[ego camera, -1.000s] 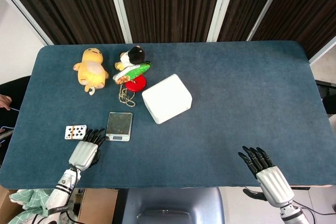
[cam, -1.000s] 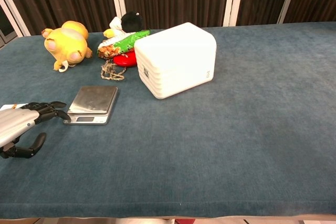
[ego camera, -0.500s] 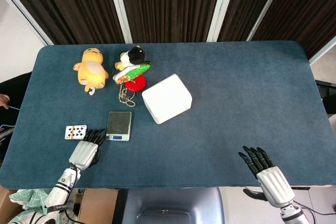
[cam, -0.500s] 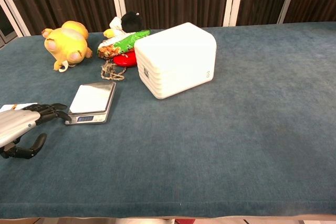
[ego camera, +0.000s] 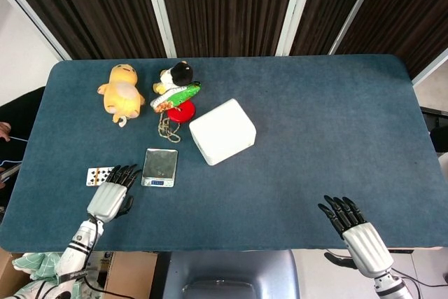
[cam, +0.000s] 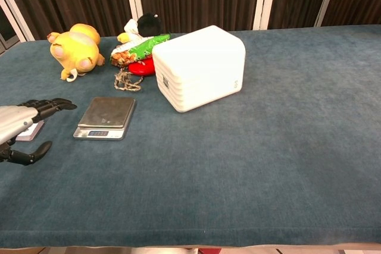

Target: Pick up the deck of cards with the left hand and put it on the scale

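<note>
Head view, left hand: I see my left hand [ego camera: 110, 197] at the near left of the table [ego camera: 315, 131], fingers spread, nothing in its grasp; the fingertips [ego camera: 123, 171] reach over the near right end of the cards.
Head view, deck of cards: the deck of cards [ego camera: 97, 176] lies flat on the cloth, just left of the scale, partly covered by my fingers. I cannot tell whether they touch it.
Head view, scale: the scale [ego camera: 159, 167] sits just right of my left hand, its platform bare.
Head view, right hand: my right hand [ego camera: 353, 230] is at the near right edge, fingers apart, holding nothing, well apart from everything else.
Head view, other items: a yellow plush toy [ego camera: 122, 92] at the far left; a black and white plush [ego camera: 178, 73] with a green packet [ego camera: 180, 95] and a red disc [ego camera: 181, 111] beside it; a white box [ego camera: 222, 131] near the middle.
Chest view, left hand: the left hand [cam: 16, 124] enters from the left edge, fingers extended and separated, thumb below, gripping nothing.
Chest view, deck of cards: the deck [cam: 31, 131] shows only as a pale edge under the hand.
Chest view, scale: the scale [cam: 106, 118] stands just right of the fingertips, apart from them.
Chest view, right hand: not visible here.
</note>
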